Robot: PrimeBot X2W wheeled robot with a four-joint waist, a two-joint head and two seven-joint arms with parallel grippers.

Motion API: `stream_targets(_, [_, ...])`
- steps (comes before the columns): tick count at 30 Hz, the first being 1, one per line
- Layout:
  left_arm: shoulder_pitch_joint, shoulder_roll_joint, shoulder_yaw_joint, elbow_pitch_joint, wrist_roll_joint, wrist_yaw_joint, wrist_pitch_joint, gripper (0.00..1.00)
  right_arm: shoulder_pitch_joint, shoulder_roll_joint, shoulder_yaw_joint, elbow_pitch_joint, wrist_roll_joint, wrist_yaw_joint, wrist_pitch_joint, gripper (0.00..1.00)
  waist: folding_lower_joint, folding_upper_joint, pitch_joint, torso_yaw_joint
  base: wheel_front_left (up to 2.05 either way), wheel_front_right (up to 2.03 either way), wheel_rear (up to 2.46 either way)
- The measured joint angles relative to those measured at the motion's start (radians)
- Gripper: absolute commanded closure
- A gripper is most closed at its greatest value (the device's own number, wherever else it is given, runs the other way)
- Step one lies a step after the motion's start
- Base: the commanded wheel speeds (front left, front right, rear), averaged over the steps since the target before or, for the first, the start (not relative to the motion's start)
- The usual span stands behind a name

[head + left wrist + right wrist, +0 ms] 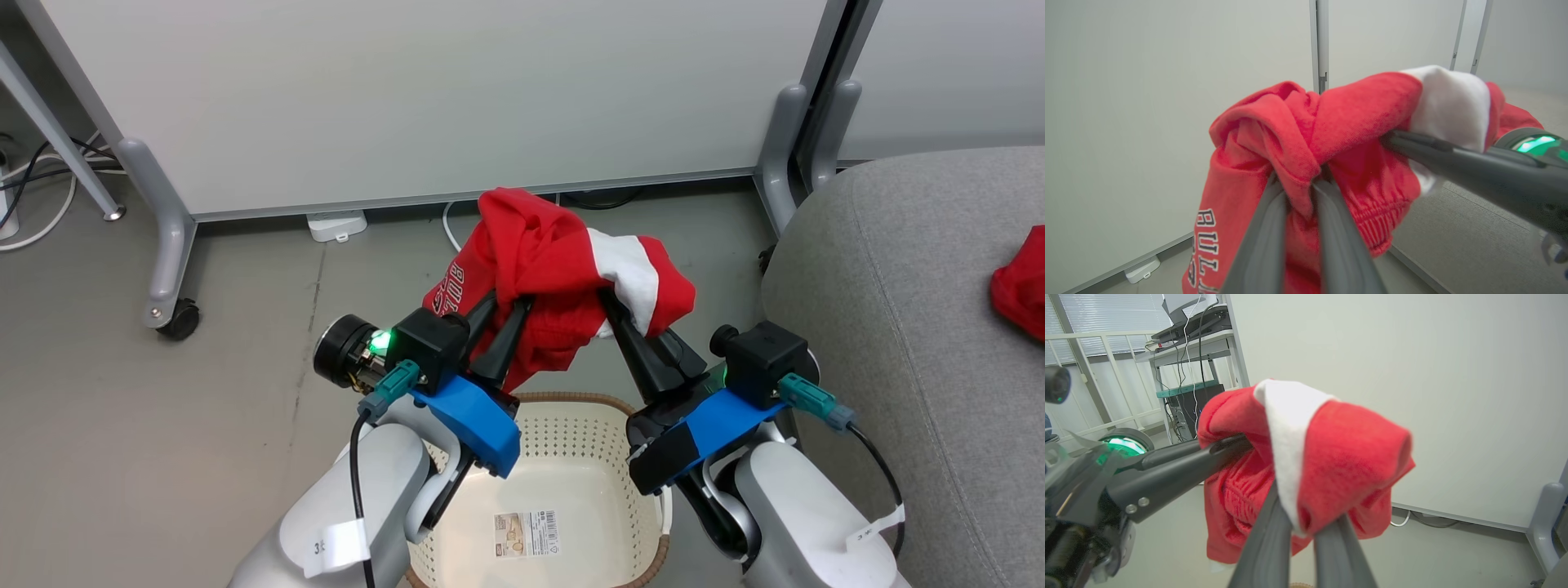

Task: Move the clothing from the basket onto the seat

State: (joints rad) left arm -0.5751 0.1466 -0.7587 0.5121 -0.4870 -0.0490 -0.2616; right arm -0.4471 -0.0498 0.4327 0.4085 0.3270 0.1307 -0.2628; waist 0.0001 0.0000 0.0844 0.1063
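A bright red garment (547, 261) with a white panel and white lettering hangs bunched in the air above the basket (600, 433). My left gripper (508, 304) is shut on its left folds, and my right gripper (608, 298) is shut on the part beside the white panel. The left wrist view has the red fabric (1306, 134) pinched between my fingers (1261, 228). In the right wrist view the cloth (1347, 457) sits pinched over my fingertips (1267, 535). The cream basket holds no clothing, only its paper label (526, 532). Another red garment (1020, 286) lies on the grey seat (890, 269) at right.
A white partition panel (424, 90) on grey wheeled feet (175, 314) stands behind the basket. A white power box (336, 225) and cables lie at its base. A second partition foot (784, 155) is close to the seat's far left corner. Grey floor spreads to the left.
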Motion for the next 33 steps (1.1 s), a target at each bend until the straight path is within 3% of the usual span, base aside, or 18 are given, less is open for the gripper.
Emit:
stream_targets(2, [0.000,-0.001,0.001,0.002,0.002,0.000,0.000,1.00,0.000,0.000,0.000,0.000,0.000,0.000,0.000,1.00,-0.0001,0.0000,0.001,0.000,0.00,0.00,0.00])
stream_targets(4, [0.000,-0.004,0.006,0.006,-0.002,0.000,0.000,0.00,0.000,0.000,0.000,0.000,0.000,0.000,0.000,1.00,-0.0001,0.0000,0.002,0.000,0.00,0.00,0.00])
stream_targets(25, [0.000,-0.006,0.023,-0.003,0.022,0.012,0.000,0.00,-0.002,0.000,-0.045,-0.012,-0.010,0.000,0.000,1.00,-0.0001,0.0000,0.022,-0.009,0.00,0.00,0.00])
stream_targets(33, [0.000,0.004,0.032,-0.020,0.041,0.017,0.000,0.00,-0.001,0.000,-0.113,-0.058,-0.044,0.000,0.000,1.00,-0.0001,0.0000,0.053,-0.057,0.00,0.00,0.00])
